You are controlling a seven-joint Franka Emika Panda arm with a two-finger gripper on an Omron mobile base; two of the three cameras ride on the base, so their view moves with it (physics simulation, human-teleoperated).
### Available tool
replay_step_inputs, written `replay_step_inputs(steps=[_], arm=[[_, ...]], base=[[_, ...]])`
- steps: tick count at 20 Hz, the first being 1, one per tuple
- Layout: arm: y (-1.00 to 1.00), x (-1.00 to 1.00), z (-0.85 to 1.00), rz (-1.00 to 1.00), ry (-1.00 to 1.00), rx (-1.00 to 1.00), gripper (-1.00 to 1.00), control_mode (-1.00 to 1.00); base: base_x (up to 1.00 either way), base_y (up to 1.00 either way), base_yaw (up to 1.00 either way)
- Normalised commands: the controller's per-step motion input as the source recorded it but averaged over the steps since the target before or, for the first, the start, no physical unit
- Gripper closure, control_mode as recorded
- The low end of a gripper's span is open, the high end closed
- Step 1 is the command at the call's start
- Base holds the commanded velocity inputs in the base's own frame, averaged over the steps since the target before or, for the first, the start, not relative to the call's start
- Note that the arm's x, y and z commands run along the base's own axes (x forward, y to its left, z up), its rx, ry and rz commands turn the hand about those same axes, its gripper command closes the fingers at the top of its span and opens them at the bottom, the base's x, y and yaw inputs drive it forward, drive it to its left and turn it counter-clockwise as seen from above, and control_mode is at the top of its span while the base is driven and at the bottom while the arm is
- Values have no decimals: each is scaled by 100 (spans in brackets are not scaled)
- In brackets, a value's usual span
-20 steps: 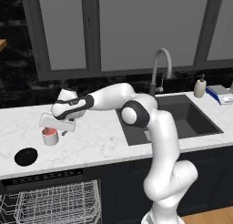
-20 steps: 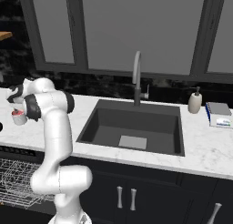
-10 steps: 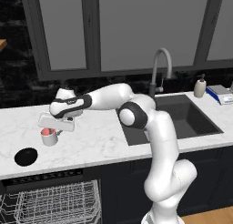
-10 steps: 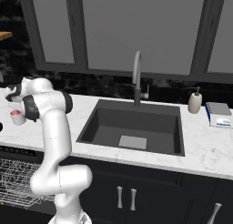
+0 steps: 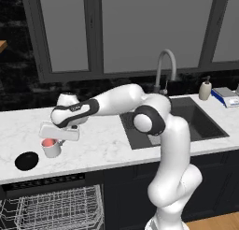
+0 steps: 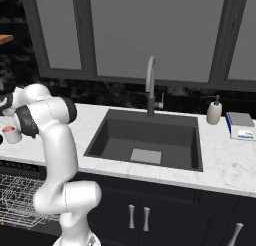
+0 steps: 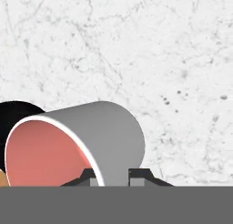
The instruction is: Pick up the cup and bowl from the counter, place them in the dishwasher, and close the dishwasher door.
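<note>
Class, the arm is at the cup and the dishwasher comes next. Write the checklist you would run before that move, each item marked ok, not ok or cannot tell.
1. Gripper closed on the cup: ok; in the hand view the fingertips pinch its wall.
2. Cup lifted off the counter: cannot tell.
3. Cup upright: ok in the left base view.
4. Bowl apart from the cup: ok, it sits to the side.
5. Dishwasher open, rack pulled out: ok.
6. Rack space under the drop point free: cannot tell.

No writing or numbers can be read anywhere.
</note>
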Motion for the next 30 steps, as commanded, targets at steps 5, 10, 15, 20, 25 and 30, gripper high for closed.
replay_step_inputs(steps=[5,10,15,20,25,30], arm=[[-37,-100,35,5,0,1,100,-100],[-53,-100,4,6,0,0,100,-100],[-57,-100,-20,7,4,0,100,-100],[-38,-77,-60,7,12,0,100,-100],[-14,-4,-98,9,10,-8,100,-100],[-3,16,-100,10,3,-17,100,-100]], base=[[0,0,0],[0,0,0],[0,0,0],[0,0,0],[0,0,0],[0,0,0]])
